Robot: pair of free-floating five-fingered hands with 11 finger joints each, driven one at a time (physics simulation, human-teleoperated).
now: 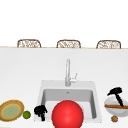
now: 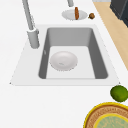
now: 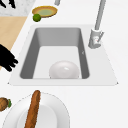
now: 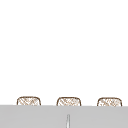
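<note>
Fingers of the left hand (image 1: pixel 40 110) curl on nothing at the lower left, over the grey steel sink's (image 1: pixel 41 87) rim beside a round green lime (image 1: pixel 26 115). Right hand (image 1: pixel 115 92) hangs loosely open above a white plate (image 1: pixel 110 103).

White counter (image 1: pixel 22 75) with a sink (image 2: pixel 30 72) set into it.

On the counter's left end lies a yellow-rimmed plate (image 1: pixel 11 110), with a lime (image 1: pixel 26 114) just beside it, between the plate and the sink. On the right end stands a white plate (image 3: pixel 57 110) carrying a brown loaf (image 3: pixel 33 108); a small brown fruit with a green top lies just in front of that plate. A faucet (image 1: pixel 67 72) rises from the sink's back rim. A white bowl (image 2: pixel 63 60) lies in the basin. Three wicker chair backs (image 1: pixel 68 44) show along the counter's far edge.
</note>
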